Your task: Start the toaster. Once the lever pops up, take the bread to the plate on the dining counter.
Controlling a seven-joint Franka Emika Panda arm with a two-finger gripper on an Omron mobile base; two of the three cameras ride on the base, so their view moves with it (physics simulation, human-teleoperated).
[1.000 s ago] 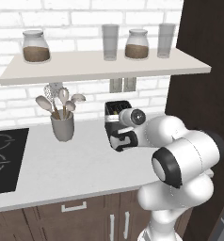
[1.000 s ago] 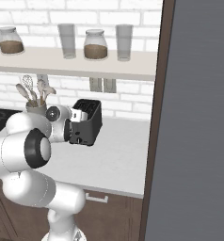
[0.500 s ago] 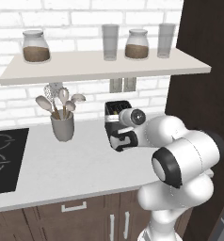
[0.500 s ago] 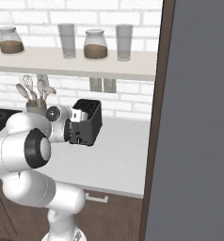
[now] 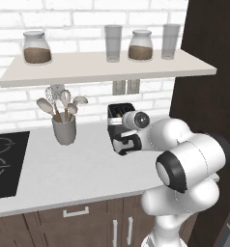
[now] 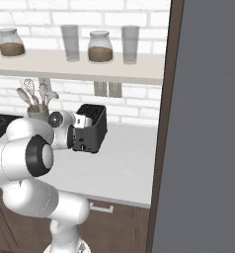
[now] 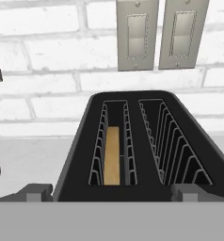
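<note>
The dark grey toaster (image 7: 147, 141) stands on the white worktop against the brick wall, seen from above and in front in the hand view. The bread (image 7: 112, 160) sits low in its left slot, and the right slot is empty. My gripper (image 7: 113, 194) is open, its fingertips (image 7: 38, 192) spread wide at the toaster's near end, one on each side. From the base, my hand covers the front of the toaster (image 5: 121, 111) (image 6: 96, 129). The lever is hidden behind my hand. The plate and the dining counter are out of view.
A grey utensil cup (image 5: 64, 130) stands left of the toaster, with a black hob (image 5: 3, 159) further left. A shelf (image 5: 102, 67) with jars and glasses hangs above. Two light switches (image 7: 158, 33) sit behind the toaster. A tall dark cabinet (image 6: 208, 123) borders the right.
</note>
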